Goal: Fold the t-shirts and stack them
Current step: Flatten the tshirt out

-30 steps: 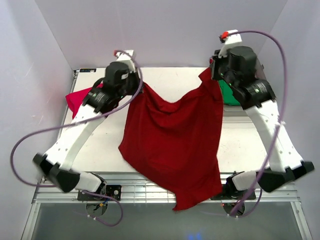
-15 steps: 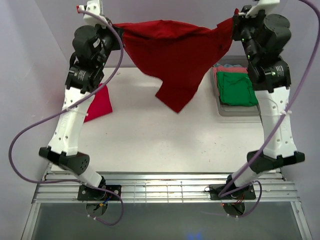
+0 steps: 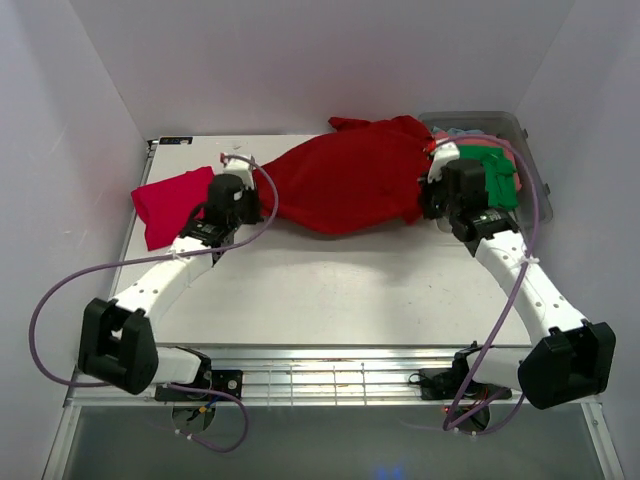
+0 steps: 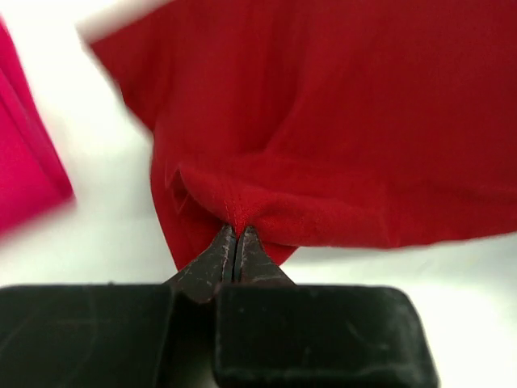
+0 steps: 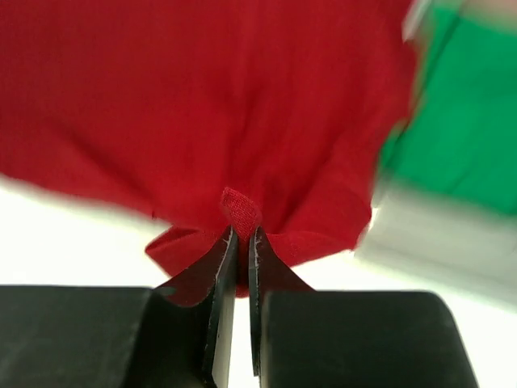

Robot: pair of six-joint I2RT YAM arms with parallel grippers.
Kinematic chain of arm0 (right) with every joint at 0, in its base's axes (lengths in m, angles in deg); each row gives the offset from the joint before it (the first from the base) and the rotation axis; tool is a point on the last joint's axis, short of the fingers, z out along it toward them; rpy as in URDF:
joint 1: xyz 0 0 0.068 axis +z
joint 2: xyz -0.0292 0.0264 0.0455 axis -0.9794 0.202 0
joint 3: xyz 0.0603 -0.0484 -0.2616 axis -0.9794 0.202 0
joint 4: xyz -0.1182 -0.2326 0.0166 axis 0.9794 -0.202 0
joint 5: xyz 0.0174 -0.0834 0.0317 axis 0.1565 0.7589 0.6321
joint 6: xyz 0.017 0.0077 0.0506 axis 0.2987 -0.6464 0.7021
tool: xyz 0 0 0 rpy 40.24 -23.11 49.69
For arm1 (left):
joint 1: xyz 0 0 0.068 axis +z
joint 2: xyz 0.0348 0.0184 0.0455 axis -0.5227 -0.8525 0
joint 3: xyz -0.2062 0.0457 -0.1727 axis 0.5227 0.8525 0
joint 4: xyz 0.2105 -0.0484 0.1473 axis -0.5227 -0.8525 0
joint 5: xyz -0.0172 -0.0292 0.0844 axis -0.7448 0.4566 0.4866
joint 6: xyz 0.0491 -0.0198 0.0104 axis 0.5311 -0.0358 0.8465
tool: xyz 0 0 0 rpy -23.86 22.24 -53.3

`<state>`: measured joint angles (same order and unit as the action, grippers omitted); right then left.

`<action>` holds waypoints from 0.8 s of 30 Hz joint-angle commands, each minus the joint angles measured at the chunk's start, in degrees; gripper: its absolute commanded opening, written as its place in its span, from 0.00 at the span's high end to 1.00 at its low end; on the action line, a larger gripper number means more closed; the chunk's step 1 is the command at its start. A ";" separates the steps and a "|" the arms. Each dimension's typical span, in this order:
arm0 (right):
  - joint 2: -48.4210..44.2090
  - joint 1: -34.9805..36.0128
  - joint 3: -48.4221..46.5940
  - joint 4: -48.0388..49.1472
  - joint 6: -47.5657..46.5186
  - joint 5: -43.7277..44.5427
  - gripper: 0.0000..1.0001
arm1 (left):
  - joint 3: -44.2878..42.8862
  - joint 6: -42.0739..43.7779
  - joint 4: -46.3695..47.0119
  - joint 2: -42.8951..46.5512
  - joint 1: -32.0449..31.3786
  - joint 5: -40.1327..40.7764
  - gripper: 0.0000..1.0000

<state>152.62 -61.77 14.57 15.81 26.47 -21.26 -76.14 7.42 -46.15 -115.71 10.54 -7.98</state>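
Note:
A dark red t-shirt (image 3: 350, 185) hangs spread in the air over the back of the table between both arms. My left gripper (image 3: 252, 203) is shut on its left edge; the pinched hem (image 4: 236, 212) shows in the left wrist view. My right gripper (image 3: 428, 198) is shut on its right edge; the pinched fold (image 5: 241, 212) shows in the right wrist view. A brighter pinkish-red t-shirt (image 3: 172, 204) lies at the left, also in the left wrist view (image 4: 24, 174). A folded green t-shirt (image 3: 497, 176) lies in the tub, with coral cloth under it.
The clear grey plastic tub (image 3: 528, 158) stands at the back right corner, and the dark red shirt's far end hangs near it. White walls close in the table on three sides. The table's front edge (image 3: 320, 350) runs before the arm bases.
Both arms have swung down from high in the air towards the table, and the dark red shirt, which hung stretched between them, now hangs over the table's back half.

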 commanded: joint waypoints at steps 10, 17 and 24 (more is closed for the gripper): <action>-6.91 2.58 5.01 -21.53 10.30 -7.64 0.92 | 11.81 -9.68 -12.60 -0.04 -1.00 -4.39 1.00; -9.11 6.27 4.30 -32.10 12.41 -11.42 0.92 | 8.92 -14.07 -25.43 0.06 -1.26 4.11 1.00; -12.70 9.17 9.13 -38.44 16.89 -14.58 0.92 | 6.46 -20.23 -34.93 -0.30 -1.26 9.04 1.00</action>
<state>142.28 -53.88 22.48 -16.93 39.72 -32.89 -67.24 -9.00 -74.94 -117.33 9.36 -3.48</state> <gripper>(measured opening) 0.108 0.019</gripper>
